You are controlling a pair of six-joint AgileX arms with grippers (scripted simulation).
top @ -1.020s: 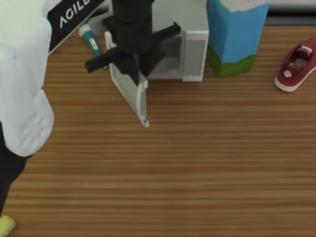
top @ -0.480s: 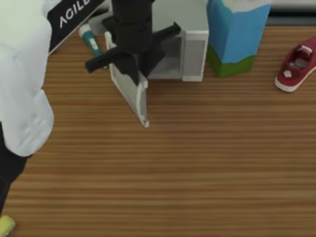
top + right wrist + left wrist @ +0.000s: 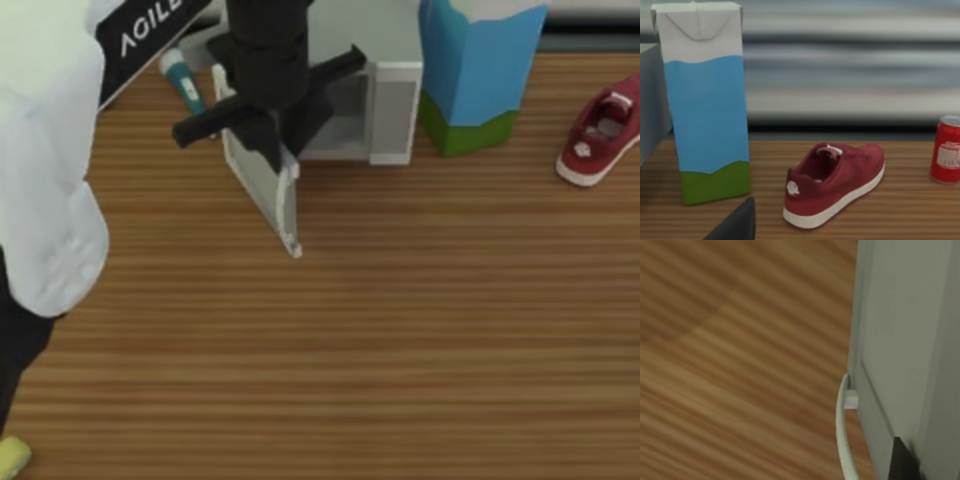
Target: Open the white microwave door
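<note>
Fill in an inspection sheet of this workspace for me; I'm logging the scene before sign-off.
Surface: wooden table, striped planks.
Job's things: white microwave door swung partly open from the microwave; handle visible.
Clutter: blue, white and green carton right of the microwave; red shoe far right; red can beyond it; teal-handled object left of the microwave.
Grippers: left gripper at the door, fingers hidden; right gripper partly visible.
Cables: nothing seen.
Surroundings: pale blurred backdrop behind the table.
</note>
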